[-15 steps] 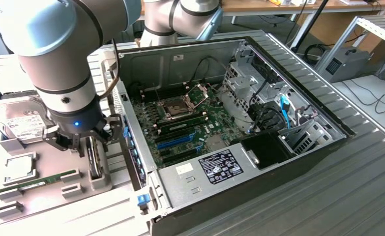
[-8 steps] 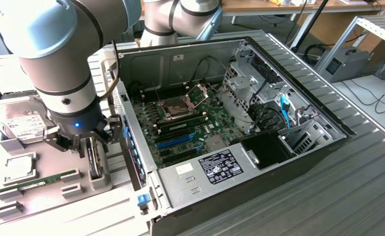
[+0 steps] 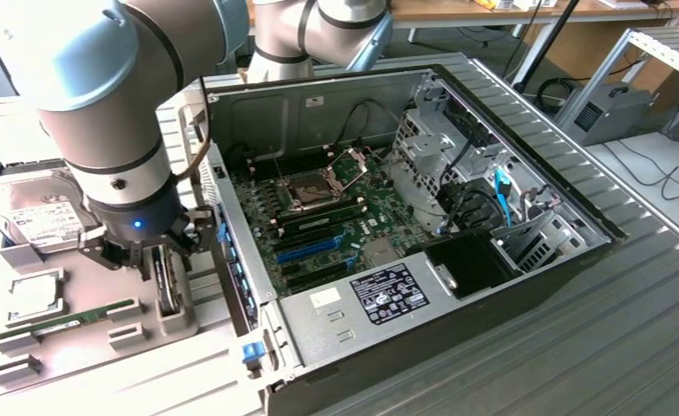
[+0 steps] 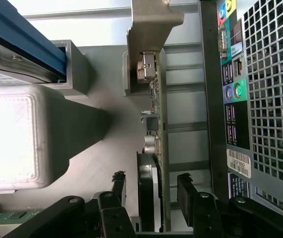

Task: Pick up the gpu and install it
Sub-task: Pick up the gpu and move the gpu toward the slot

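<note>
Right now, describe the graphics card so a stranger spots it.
Beside the computer case, on the exterior view's left, lies a grey tray. The graphics card stands on edge nearest the case, under the gripper. Unlike the hard drive, it is thin and dark.

Straddling edge-standing gpu (image 4: 154, 144) on grey tray (image 4: 106, 158) with wide-spread gripper (image 4: 151, 180), touching neither side, beside case (image 4: 273, 99) rear.

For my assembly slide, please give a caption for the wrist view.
Open black fingers straddle the thin dark gpu card with silver bracket, upright in a grey holder.
</note>
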{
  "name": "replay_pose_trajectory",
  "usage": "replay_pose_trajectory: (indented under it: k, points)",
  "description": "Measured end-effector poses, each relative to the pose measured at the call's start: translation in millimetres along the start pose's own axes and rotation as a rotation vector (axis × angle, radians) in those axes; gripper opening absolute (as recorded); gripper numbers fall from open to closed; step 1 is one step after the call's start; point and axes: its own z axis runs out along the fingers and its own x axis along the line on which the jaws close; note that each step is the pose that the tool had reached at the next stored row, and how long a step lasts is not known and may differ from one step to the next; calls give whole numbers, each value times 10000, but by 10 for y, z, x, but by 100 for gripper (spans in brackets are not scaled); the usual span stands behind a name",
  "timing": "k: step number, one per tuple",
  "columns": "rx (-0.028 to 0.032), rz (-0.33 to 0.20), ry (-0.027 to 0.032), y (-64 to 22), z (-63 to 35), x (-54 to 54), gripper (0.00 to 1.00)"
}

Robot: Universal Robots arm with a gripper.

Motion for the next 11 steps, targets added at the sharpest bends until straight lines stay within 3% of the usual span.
replay_pose_trajectory:
  k: [11]
  points:
    - [0,0,0,-2,34,1,54]
